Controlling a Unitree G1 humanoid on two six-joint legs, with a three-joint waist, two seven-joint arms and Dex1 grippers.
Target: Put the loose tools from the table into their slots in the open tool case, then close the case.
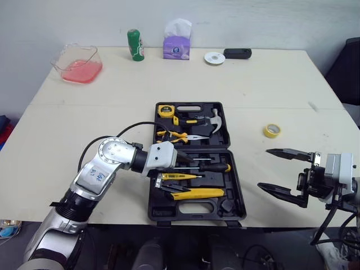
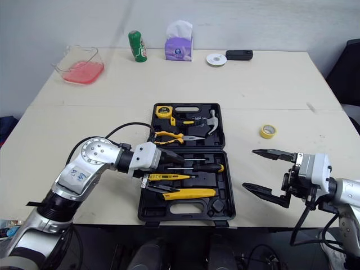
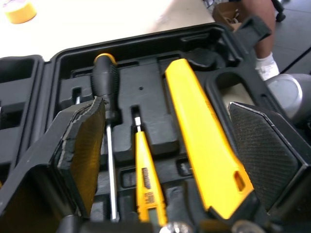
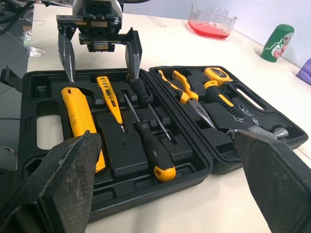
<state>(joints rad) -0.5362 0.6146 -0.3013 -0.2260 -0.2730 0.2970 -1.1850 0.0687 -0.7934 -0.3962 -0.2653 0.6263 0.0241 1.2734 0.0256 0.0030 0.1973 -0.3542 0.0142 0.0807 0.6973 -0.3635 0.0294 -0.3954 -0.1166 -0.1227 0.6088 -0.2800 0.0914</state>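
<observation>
Black plastic fills the middle of the table: the tool case (image 1: 237, 185) lies open, lid half away from the robot, tray half near the table's front edge. From the head, the left gripper (image 4: 103, 74) reaches in from the left over the tray half, and the right gripper (image 1: 264, 169) hangs off to the right of the case, fingers spread wide, nothing between them. Now the right wrist view gives us the left gripper head-on: its two fingers are wide apart too, poised above the slots and pinching nothing. The left wrist view gets in close, with the black-handled screwdriver (image 3: 106, 82), the yellow tester pen (image 3: 146, 179) and the long yellow knife (image 3: 204, 145) lying side by side in their slots between those fingers; whether a finger touches the tray, I cannot tell. That same view catches a person's leg and white sock (image 3: 266, 65) beyond the table edge. Up in the lid half sit pliers (image 1: 180, 135), hammer (image 1: 214, 121) and tape measure (image 1: 165, 111). One yellow tape roll (image 1: 272, 130) lies loose on the table, right of the case.
</observation>
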